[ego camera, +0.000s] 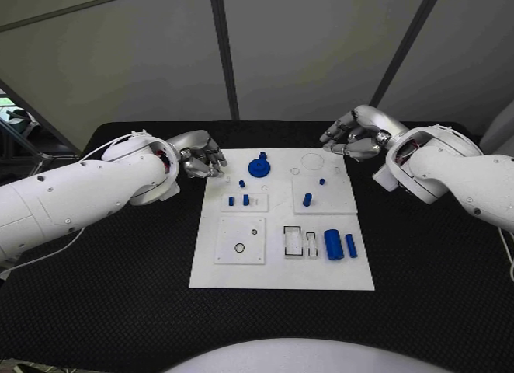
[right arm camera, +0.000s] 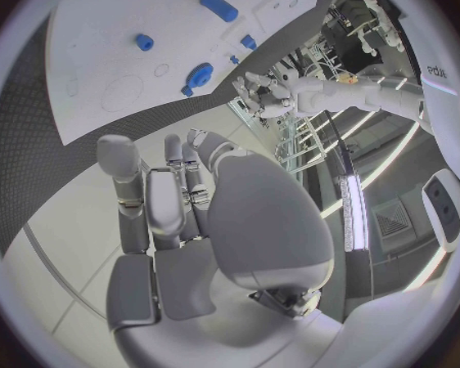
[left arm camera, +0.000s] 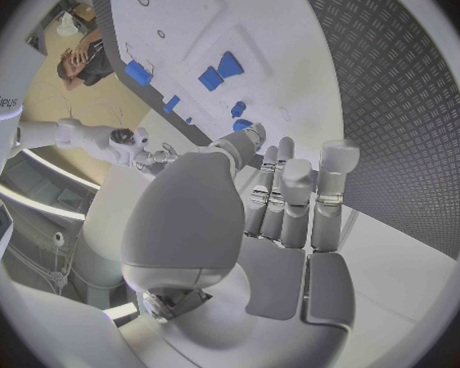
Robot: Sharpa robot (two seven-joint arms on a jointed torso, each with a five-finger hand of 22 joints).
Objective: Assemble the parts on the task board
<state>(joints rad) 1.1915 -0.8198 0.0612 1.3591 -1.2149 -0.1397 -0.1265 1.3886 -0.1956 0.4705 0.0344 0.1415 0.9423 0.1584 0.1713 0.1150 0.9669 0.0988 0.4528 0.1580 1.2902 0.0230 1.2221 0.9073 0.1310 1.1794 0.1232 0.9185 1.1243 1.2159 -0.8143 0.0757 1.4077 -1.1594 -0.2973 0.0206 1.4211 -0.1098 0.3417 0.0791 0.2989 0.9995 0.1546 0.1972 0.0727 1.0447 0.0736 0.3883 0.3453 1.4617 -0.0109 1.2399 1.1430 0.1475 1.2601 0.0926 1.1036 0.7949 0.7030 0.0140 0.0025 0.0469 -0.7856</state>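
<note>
The white task board (ego camera: 282,268) lies in the middle of the black table. On it, at its far end, stands a blue round gear-like part (ego camera: 259,166), with small blue pegs (ego camera: 242,183) close by. Two blue pieces (ego camera: 238,200) stand in the left block and two (ego camera: 307,200) in the right block. Two blue cylinders (ego camera: 341,244) lie at the right edge. My left hand (ego camera: 201,162) hovers at the board's far left corner, holding nothing. My right hand (ego camera: 355,136) hangs beyond the far right corner, also holding nothing. The left hand (left arm camera: 281,213) and the right hand (right arm camera: 179,213) have bare palms.
A white block with a small ring hole (ego camera: 241,241) and a slotted recess (ego camera: 293,241) sit on the board's near half. Black table (ego camera: 100,295) surrounds the board on all sides. The gear part (right arm camera: 198,75) is seen past the right hand's fingers.
</note>
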